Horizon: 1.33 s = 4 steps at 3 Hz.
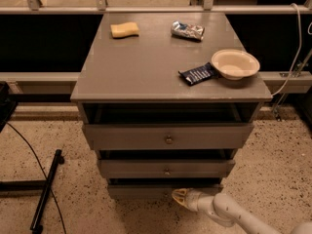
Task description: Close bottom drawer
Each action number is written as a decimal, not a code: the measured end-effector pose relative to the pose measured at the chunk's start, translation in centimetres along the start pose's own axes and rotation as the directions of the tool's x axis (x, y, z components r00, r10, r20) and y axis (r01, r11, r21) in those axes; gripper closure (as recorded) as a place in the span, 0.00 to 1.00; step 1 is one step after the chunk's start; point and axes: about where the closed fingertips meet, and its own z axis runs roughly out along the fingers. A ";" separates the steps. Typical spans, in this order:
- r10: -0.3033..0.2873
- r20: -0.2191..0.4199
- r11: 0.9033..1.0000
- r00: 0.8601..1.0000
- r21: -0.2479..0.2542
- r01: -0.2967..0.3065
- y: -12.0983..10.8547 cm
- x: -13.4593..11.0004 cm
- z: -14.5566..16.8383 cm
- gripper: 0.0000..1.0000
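The bottom drawer (141,190) is the lowest and narrowest of three grey drawers in the cabinet. Its low front sits only a little out from the cabinet body, just under the middle drawer (165,168), and its floor is hidden. My gripper (179,198) is at the bottom right, its tan tip against the lower right part of the bottom drawer's front. The fingers are shut and hold nothing. The white arm runs off to the lower right corner.
The top drawer (168,136) with a round knob stands slightly out. On the cabinet top (146,67) lie a yellow sponge (124,29), a silver snack bag (187,30), a dark bar wrapper (197,74) and a white bowl (235,63). A black stand and cable (46,191) lie on the floor at the left.
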 end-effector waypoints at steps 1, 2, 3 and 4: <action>-0.017 0.007 0.999 1.000 0.032 0.017 -1.7 0.3 1.4 1.00; -0.025 0.044 1.000 0.999 0.017 0.025 -0.2 0.4 1.3 1.00; -0.025 0.058 1.000 0.998 -0.004 0.025 3.1 0.6 -1.1 1.00; -0.014 0.063 0.999 0.998 -0.029 0.016 6.6 -0.5 -4.5 1.00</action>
